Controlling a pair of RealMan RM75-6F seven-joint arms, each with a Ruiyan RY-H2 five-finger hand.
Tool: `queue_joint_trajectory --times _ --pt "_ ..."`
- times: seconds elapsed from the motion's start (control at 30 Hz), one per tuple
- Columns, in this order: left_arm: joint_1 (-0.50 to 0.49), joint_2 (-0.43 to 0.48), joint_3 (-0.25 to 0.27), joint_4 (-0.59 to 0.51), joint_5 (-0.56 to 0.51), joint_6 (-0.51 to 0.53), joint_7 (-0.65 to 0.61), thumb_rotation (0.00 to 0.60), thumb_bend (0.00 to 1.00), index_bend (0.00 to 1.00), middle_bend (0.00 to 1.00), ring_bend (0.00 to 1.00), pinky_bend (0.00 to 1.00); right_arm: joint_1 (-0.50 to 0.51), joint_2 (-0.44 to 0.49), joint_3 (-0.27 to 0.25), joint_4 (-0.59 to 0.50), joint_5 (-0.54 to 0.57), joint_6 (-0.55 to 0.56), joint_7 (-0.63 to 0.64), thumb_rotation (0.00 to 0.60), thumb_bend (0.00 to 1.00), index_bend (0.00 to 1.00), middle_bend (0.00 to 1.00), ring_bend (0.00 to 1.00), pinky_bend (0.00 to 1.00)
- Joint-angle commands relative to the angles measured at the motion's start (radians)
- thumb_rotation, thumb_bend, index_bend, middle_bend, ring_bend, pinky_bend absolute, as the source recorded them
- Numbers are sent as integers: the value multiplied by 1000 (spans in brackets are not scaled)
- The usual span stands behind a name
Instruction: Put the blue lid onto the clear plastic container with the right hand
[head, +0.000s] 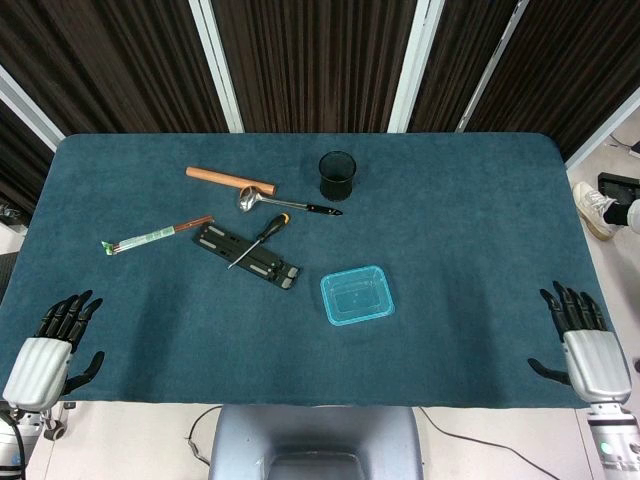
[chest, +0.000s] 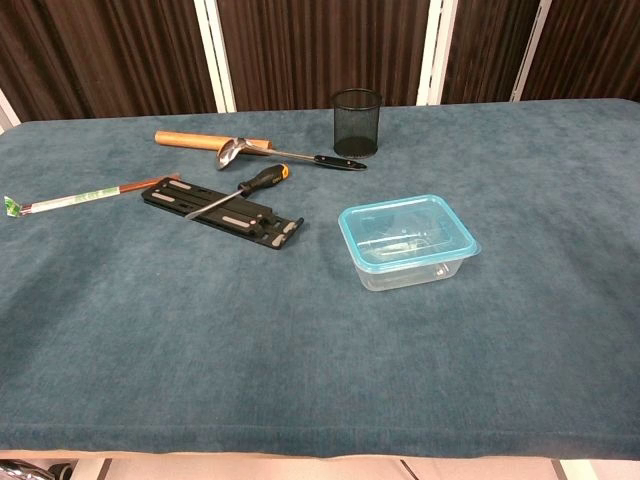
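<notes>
The clear plastic container (head: 357, 296) (chest: 408, 243) stands near the middle of the table with the blue lid (head: 357, 294) (chest: 404, 230) lying on top of it. My right hand (head: 583, 345) hovers at the table's near right corner, fingers apart and holding nothing, far from the container. At the near left corner my left hand (head: 50, 347) is likewise spread and empty. Neither hand shows in the chest view.
A black mesh cup (head: 338, 175) stands behind the container. To its left lie a ladle (head: 285, 203), a wooden rod (head: 230, 180), a screwdriver (head: 259, 238) across a black plate (head: 247, 256), and a wrapped stick (head: 156, 235).
</notes>
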Motion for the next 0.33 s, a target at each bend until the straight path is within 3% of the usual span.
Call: queue_joint_trajectory --times 0.03,0.33 --pt "-5 -7 -3 3 -5 -10 12 600 394 0 0 0 108 -43 -1 18 30 -53 26 30 600 105 64 0 0 42" --pt "-9 -10 6 -1 1 -22 23 600 393 0 0 0 108 -79 8 65 25 -97 -21 18 600 106 64 0 0 41"
